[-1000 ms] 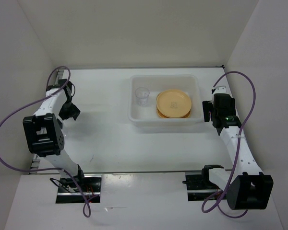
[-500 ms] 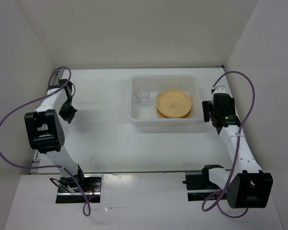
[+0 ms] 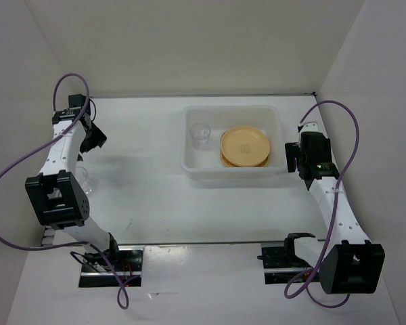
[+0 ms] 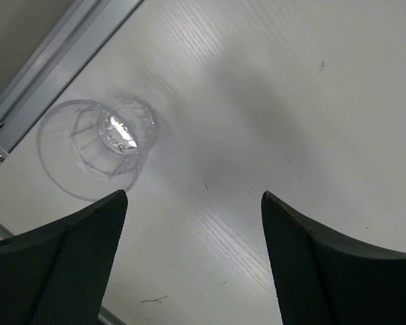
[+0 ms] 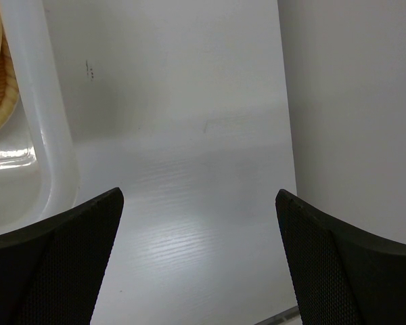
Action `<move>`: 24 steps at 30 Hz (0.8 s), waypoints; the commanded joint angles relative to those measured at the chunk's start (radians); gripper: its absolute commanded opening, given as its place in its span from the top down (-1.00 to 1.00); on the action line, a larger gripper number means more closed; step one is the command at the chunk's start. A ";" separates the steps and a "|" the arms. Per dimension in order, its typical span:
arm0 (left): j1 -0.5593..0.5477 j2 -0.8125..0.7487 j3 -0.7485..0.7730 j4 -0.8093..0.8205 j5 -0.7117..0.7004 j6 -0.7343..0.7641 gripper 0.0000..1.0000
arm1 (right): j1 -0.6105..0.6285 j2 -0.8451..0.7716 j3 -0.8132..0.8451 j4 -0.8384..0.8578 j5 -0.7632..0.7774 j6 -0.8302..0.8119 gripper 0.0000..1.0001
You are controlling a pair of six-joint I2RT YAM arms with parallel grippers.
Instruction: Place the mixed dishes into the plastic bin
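Note:
The plastic bin (image 3: 189,162) stands at mid-table, and its right wall (image 5: 40,101) shows in the right wrist view. Inside it are a small clear cup (image 3: 201,135) and a round pale-orange plate (image 3: 245,145) lying on a tan woven-textured tray edge (image 5: 7,88). Another clear cup (image 4: 98,145) rests on the table by the left rail and shows faintly (image 3: 82,178) beside the left arm. My left gripper (image 4: 193,203) hovers open a little short of that cup, at the far left (image 3: 93,137). Open and empty, my right gripper (image 5: 199,196) stays just right of the bin (image 3: 294,159).
A metal rail (image 4: 61,61) runs along the table's left edge, close to the loose cup. White enclosure walls (image 5: 352,101) stand close on the left, back and right. Purple cables (image 3: 338,115) loop off both arms.
My left gripper has swung toward the far left corner, and the clear cup now shows on the table beside the left arm. The right arm has not moved.

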State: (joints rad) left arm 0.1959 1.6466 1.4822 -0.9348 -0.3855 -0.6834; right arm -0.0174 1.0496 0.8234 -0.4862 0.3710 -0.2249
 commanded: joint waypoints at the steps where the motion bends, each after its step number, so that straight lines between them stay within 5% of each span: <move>1: 0.028 -0.021 0.012 -0.056 -0.044 -0.013 -0.74 | 0.008 0.000 -0.013 0.047 0.019 0.010 -0.94; 24: 0.120 0.030 -0.212 0.030 -0.006 -0.033 -0.85 | 0.008 0.009 -0.013 0.057 0.009 0.010 -0.94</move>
State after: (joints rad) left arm 0.3008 1.6691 1.2884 -0.9310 -0.3908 -0.6922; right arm -0.0174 1.0550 0.8234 -0.4850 0.3706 -0.2249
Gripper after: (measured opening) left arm 0.925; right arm 0.974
